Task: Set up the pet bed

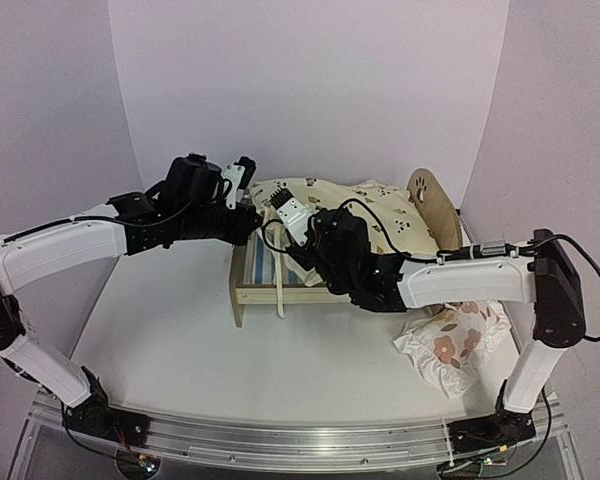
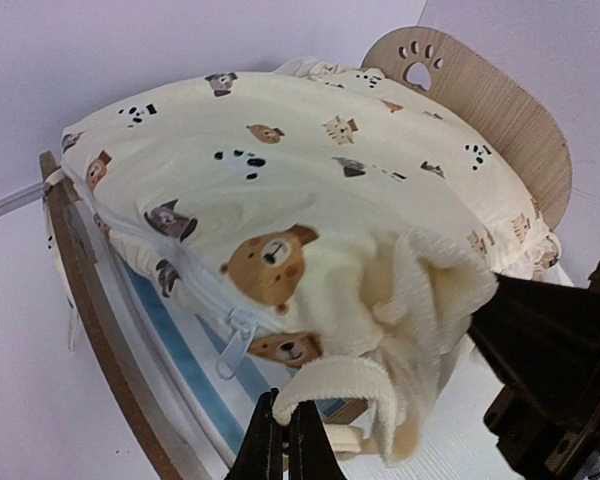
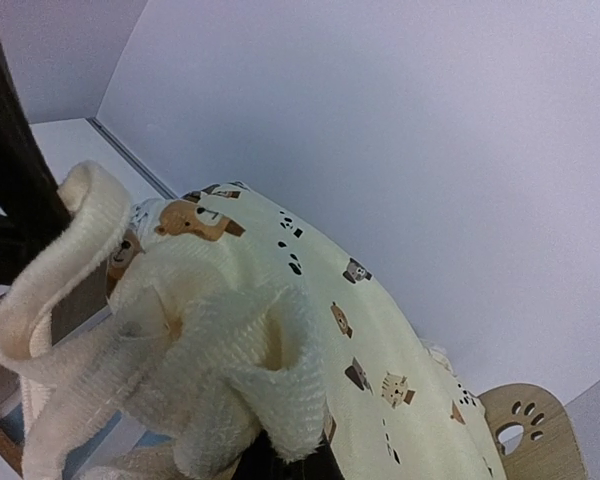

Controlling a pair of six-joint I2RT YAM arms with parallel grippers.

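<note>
A white bench (image 1: 170, 340) fills the middle of the top view. Plain pale-lilac walls close it in: the back wall (image 1: 310, 80) at 12 o'clock, a left side panel (image 1: 40, 120) at 9 and a right side panel (image 1: 570, 120) at 3. At 6 o'clock a metal rail (image 1: 300, 435), seemingly aluminium, edges the bench. The light is soft and even.

Bed (image 1: 280, 293) base: mostly hidden under cushion (image 1: 330, 200).
Right gripper (image 1: 283, 214) fingertips: buried in cushion fabric.
Pillow (image 1: 455, 345): partly behind right arm (image 1: 470, 280).

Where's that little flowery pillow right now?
In the top view, the flowered pillow lies on the table, right of the pet bed, beneath the right arm.
</note>
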